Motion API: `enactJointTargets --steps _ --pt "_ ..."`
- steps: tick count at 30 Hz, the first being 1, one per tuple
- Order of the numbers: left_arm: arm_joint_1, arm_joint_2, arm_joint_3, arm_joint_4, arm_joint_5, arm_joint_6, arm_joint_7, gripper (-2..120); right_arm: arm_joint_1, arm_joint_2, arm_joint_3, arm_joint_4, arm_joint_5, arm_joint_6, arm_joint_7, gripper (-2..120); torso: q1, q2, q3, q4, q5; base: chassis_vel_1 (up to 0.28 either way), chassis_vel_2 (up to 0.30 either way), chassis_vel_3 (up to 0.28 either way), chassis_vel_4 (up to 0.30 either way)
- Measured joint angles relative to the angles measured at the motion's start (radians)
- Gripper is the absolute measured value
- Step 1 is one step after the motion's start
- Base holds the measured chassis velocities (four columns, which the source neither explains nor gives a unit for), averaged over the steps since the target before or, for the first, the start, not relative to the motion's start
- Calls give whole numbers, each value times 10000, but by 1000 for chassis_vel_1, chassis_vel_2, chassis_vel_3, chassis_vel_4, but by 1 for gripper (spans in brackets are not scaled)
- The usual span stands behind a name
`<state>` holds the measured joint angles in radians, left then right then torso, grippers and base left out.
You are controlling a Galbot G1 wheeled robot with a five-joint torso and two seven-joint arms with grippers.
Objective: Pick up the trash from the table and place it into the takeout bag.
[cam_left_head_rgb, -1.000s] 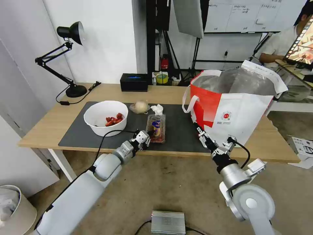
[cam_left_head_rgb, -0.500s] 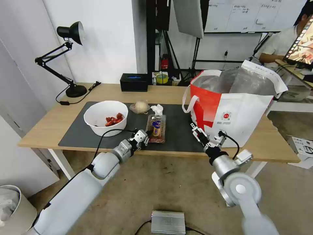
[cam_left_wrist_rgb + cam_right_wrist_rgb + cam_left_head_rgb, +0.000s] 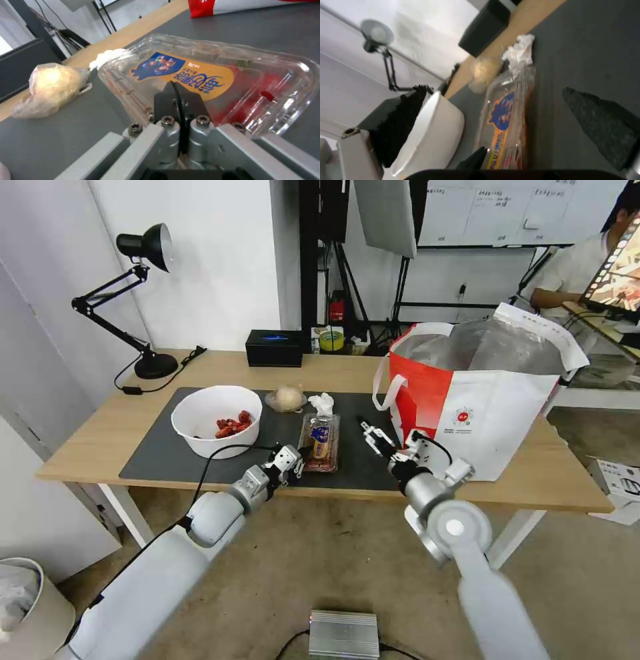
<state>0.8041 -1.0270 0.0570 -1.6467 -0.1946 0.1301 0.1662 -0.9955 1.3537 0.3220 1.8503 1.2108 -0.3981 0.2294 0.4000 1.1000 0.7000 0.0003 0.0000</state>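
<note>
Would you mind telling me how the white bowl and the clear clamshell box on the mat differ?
The white bowl is round, opaque and open-topped; the clamshell box is oblong, see-through and closed, with an orange and blue label. The bowl stands taller, while the box lies low and flat. The left gripper is at the box's near end; nothing touches the bowl. Both hold red scraps and sit on the dark grey mat.

At the far left corner of my worktop stands a black desk lamp (image 3: 143,247), its cord trailing beside the base. A black rectangular box (image 3: 274,347) sits along the back edge. On the floor below me lies a ribbed metal unit (image 3: 344,634), and a white bin (image 3: 30,607) stands at my left.
</note>
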Motion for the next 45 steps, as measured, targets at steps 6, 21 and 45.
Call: enactJointTargets --steps 6,21,45 --pt "136 26 -65 -13 22 -68 0 0 571 135 -235 -478 -11 -539 302 100 0 1 0 -3 -1 0 0 0 0" --pt "135 63 -119 -50 -1 -81 11 0 1432 383 -711 -1423 -49 -1113 849 100 1 0 1 -3 -1 0 0 0 0" --pt "172 140 -154 -126 -76 -248 12 0 2518 774 -1250 -2455 -45 -1730 1661 100 1 -2 0 -4 -1 0 0 0 0"
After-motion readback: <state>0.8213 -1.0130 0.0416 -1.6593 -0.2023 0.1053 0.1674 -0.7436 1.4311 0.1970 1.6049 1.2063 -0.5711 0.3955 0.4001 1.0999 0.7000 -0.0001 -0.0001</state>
